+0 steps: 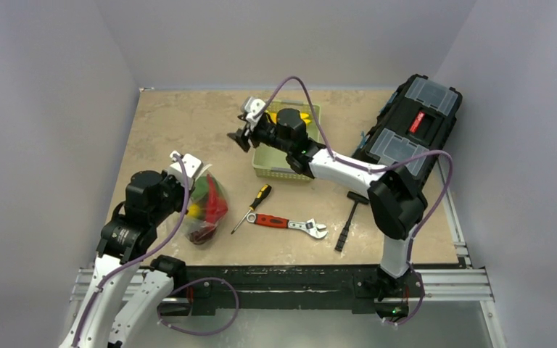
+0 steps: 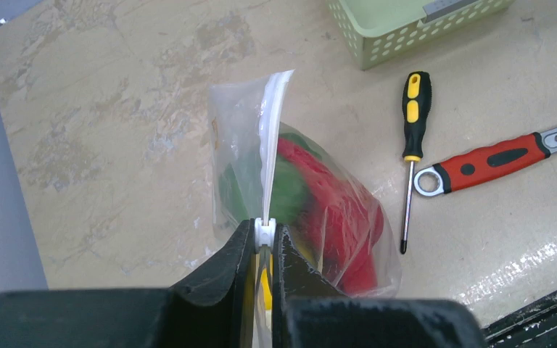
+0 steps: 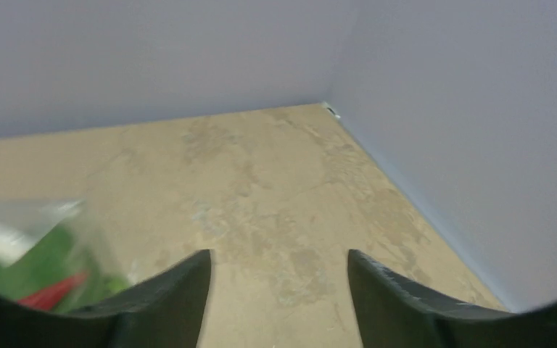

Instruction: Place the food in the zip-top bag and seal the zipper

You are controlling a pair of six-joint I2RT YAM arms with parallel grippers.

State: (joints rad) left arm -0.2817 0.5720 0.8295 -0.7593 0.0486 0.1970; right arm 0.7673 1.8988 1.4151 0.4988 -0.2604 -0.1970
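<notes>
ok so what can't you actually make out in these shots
- Whether the zipper is sealed all along: left wrist view, the left gripper covers its near end; top view, too small.
- What is left in the basket: top view, the right arm covers it; left wrist view, cut by the top edge.
- Which foods are in the zip-top bag: only red, green and yellow shapes show; right wrist view blurs it.

clear zip-top bag (image 2: 236, 116), white zipper (image 2: 272, 138), red, green and yellow food (image 2: 312, 196) inside; pale green basket (image 2: 406, 32); black-and-yellow screwdriver (image 2: 415, 101); red-and-black wrench (image 2: 489, 163) handle; mottled beige desk (image 2: 116, 130); black toolbox (image 1: 413, 123).
</notes>
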